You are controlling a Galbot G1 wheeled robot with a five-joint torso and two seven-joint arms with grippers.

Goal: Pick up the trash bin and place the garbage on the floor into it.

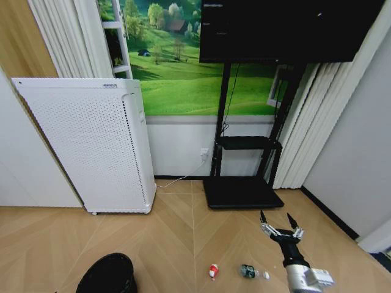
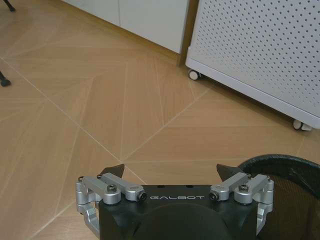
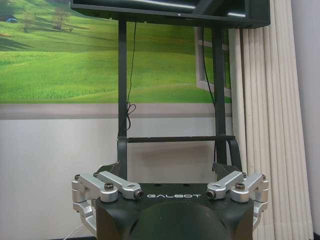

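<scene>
- While the trash bin (image 1: 109, 273) stands upright on the floor (image 1: 171, 244) at the robot's lower left, nothing holds it: the left gripper (image 2: 170, 172) hovers just beside its rim with fingers spread wide and empty.
- From the left wrist view, the bin's rim (image 2: 280, 165) sits off to one side of the open jaws, so a straight closing would likely miss the wall or clip the edge and tip the light basket over.
- The right gripper (image 1: 281, 221) hangs to the robot's right above the parquet, fingers also spread wide, holding nothing and aimed at the black TV stand (image 3: 172, 135).
- Two pieces of garbage lie between bin and right arm: a red-and-white wrapper (image 1: 213, 271) and a green-and-clear bottle (image 1: 252, 271).
- The bottle lies on its side, long axis running left to right, white cap toward the robot's right; being round, it could roll if nudged.
</scene>
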